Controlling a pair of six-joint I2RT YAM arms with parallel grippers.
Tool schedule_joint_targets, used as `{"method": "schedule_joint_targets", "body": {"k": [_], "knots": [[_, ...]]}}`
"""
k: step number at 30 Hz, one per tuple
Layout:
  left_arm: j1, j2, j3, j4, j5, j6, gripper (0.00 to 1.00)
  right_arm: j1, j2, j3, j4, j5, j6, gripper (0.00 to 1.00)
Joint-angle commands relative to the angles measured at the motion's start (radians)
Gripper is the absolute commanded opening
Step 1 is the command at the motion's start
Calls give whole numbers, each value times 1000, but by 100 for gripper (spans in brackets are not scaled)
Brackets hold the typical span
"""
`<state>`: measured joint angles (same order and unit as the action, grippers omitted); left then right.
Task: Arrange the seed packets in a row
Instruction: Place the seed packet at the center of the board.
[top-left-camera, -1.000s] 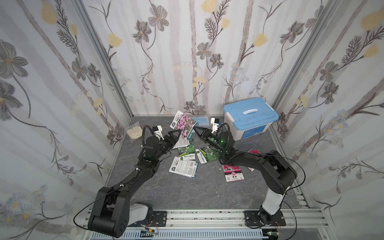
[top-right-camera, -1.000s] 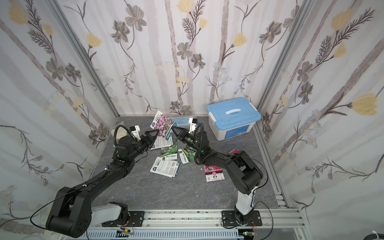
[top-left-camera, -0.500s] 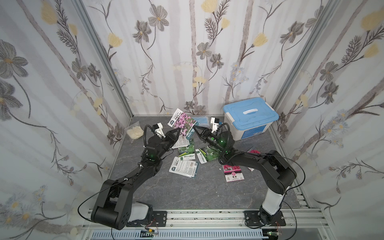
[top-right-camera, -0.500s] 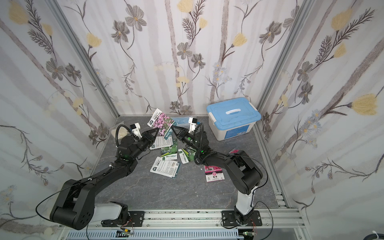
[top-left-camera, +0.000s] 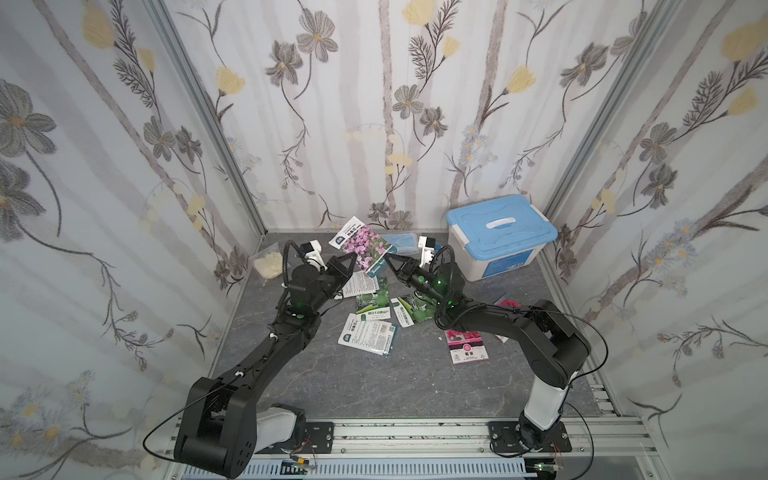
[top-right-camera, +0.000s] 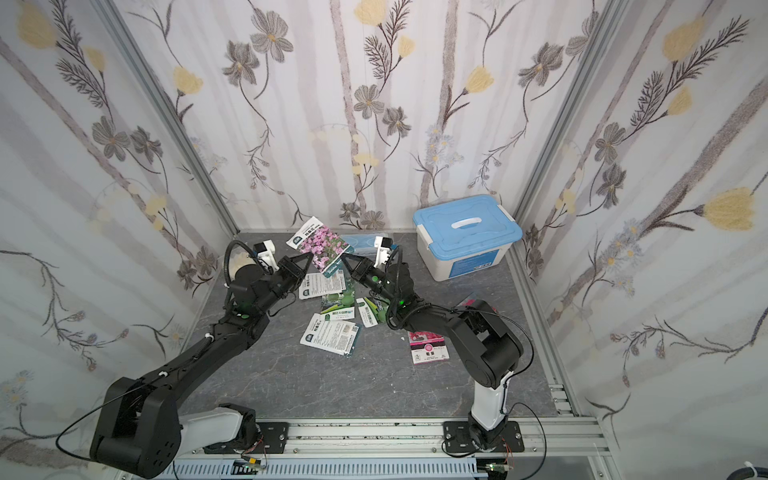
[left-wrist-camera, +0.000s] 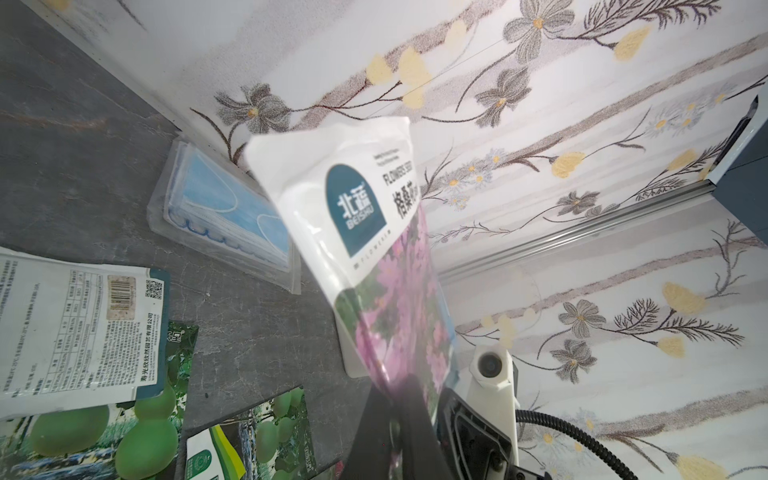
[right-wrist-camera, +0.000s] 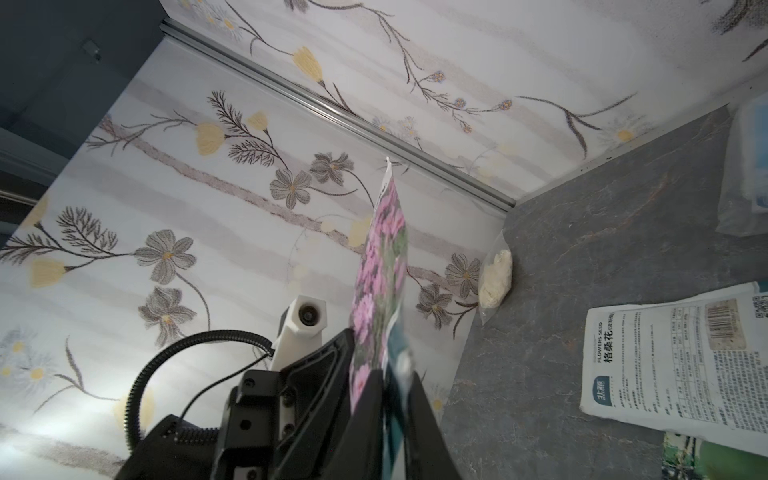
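A purple-pink flower seed packet (top-left-camera: 363, 245) (top-right-camera: 320, 245) hangs in the air above the back of the table, between my two grippers. My left gripper (top-left-camera: 354, 258) (left-wrist-camera: 399, 382) is shut on its lower edge. At the opposite corner, my right gripper (top-left-camera: 388, 258) (right-wrist-camera: 395, 374) has its jaws slightly parted around the packet (right-wrist-camera: 380, 266). Below lie a white-backed packet (top-left-camera: 361, 284), two green gourd packets (top-left-camera: 374, 303) (top-left-camera: 409, 309), another white-backed packet (top-left-camera: 368, 338) and a red-pink packet (top-left-camera: 465, 349). The right arm partly hides a further red-pink packet (top-left-camera: 509, 302).
A white box with a blue lid (top-left-camera: 498, 232) stands at the back right. A clear bag with a blue face mask (top-left-camera: 401, 243) lies against the back wall. In the back left corner sits a small bag of cream stuff (top-left-camera: 268, 266).
My left gripper has closed on the raised flower packet. My right gripper's jaws, shut on it before, have parted a little. The packet has shifted slightly to the left.
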<state>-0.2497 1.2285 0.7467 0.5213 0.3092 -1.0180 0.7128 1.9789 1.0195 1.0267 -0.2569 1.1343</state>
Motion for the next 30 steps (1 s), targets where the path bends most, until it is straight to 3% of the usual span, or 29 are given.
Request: {"method": "schedule_joint_targets", "body": {"k": [1,2,4,8,12,21,30], "knots": [[44,-20,94,-268,42,84,0,4,-34,21,-175,-2,-191,72],[64,-20,145,-367,69,125,0,4,-50,22,-229,14,-242,81],[90,1,257,-609,89,236,0,2,-78,10,-294,41,-317,89],[132,100,463,-1035,92,459,0,-1,-145,-31,-376,82,-438,92],[138,182,562,-1303,-52,620,0,-1,-203,-61,-427,107,-537,93],[130,363,583,-1457,-445,757,0,-4,-255,-123,-402,70,-625,93],[124,511,609,-1459,-660,929,0,-4,-241,-154,-343,10,-674,93]]}}
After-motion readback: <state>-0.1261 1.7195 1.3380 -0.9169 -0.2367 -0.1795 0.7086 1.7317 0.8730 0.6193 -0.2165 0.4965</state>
